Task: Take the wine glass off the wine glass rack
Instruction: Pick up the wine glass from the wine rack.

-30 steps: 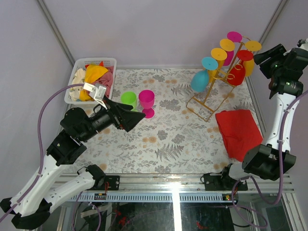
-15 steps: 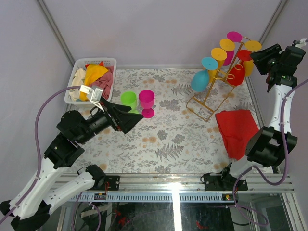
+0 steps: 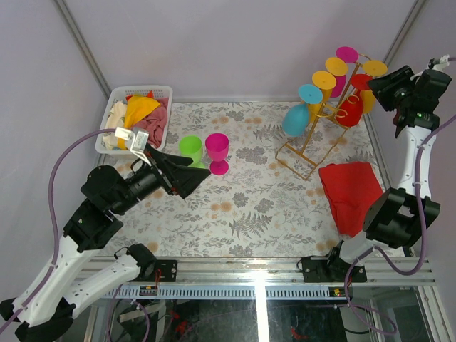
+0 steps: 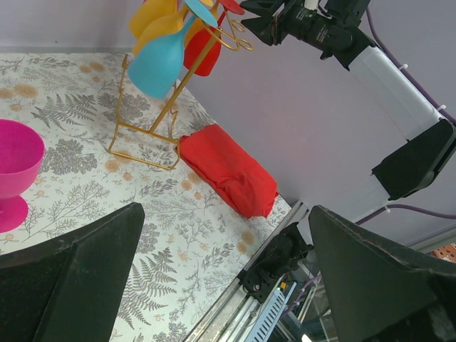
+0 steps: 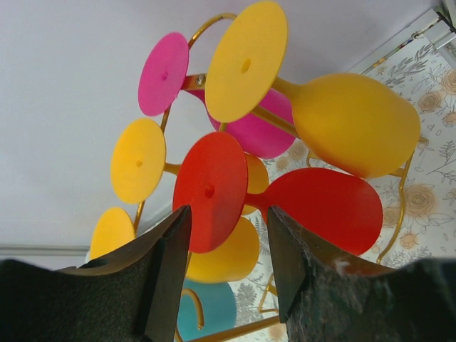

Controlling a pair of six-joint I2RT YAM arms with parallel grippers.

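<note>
Six bright glasses hang on the gold rack (image 3: 299, 153) at the far right corner of the table (image 3: 249, 214). The right gripper (image 3: 380, 80) has swung down and in since a moment ago. Now it sits high beside the rack, next to the red glass (image 3: 350, 108). Its fingers (image 5: 164, 285) have closed a little but are apart and pinch nothing. I think it is lining up to grab the red glass, which is not off the rack yet. The left gripper (image 3: 196, 174) has barely moved, its fingers wide apart and empty.

Only the right wrist view shows the red glass's round foot just ahead of the gap between the fingers. I cannot tell if they touch. The top view shows the green glass (image 3: 190, 147) and the pink glass (image 3: 217, 147) standing on the table, well apart from the rack.
</note>
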